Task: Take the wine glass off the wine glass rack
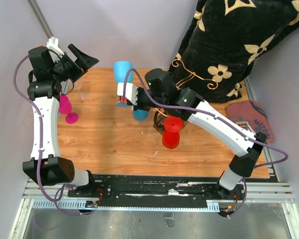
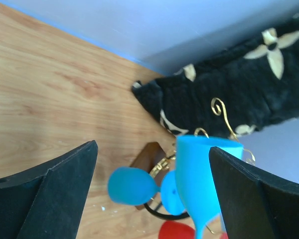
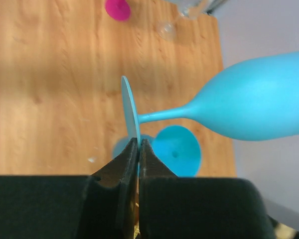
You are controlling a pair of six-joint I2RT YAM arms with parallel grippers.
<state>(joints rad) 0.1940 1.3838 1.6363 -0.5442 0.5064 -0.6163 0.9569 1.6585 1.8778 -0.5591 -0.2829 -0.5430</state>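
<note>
Two blue glasses are in view. We hold one, the wine glass (image 3: 254,107), sideways above the table (image 1: 109,144), with our right gripper (image 3: 138,147) clamped on the edge of its foot. It is apart from the wine glass rack (image 1: 185,74). The other blue glass (image 1: 139,114) sits below it. Our left gripper (image 2: 153,148) hangs with its fingers spread wide, holding nothing. A red glass (image 1: 172,132) hangs upside down on the rack, and a pink glass (image 1: 66,107) stands at the far left.

table (image 1: 114,144): wood-grain | blanket (image 1: 239,45): black, cream flowers, heaped at far right corner | red cloth (image 1: 249,118): printed, right edge, just beside blanket | pink glass (image 1: 66,105): on table, left side
</note>
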